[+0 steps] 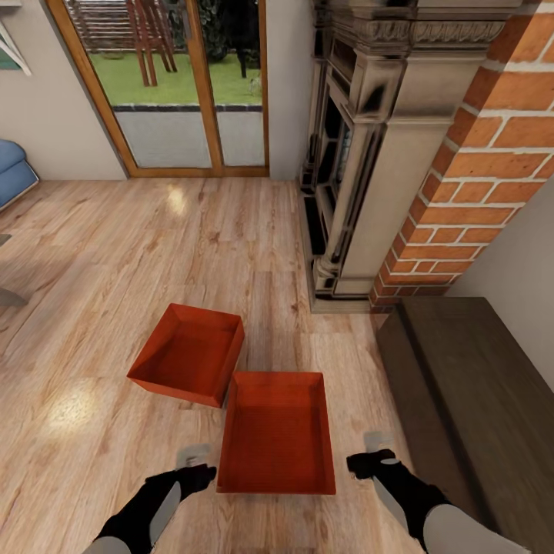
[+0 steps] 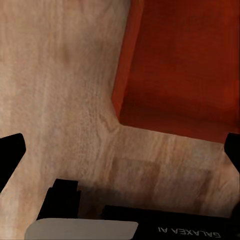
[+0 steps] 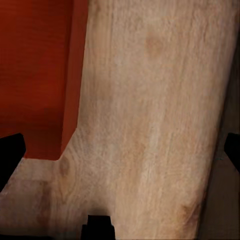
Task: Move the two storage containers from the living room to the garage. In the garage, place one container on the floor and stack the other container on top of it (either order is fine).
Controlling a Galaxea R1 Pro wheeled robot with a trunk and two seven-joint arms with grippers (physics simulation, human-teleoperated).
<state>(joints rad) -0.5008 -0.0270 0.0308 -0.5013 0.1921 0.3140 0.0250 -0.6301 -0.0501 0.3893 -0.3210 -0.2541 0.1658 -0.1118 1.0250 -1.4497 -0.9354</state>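
Your left gripper (image 2: 120,150), marked "GALAXEA AI", and right gripper (image 3: 120,152) hang released either side of the near bin (image 1: 278,435). The far bin (image 1: 188,354) touches its corner; a fireplace (image 1: 369,154) and dark bench (image 1: 477,400) stand to your right.

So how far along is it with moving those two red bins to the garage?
Nothing is done yet. Both bins, the near container and the far container, sit on the wood-plank floor by the brick fireplace. In hand: the left gripper and right gripper flank the near one, both open, holding nothing. Left: lifting, carrying both to the garage, and stacking.
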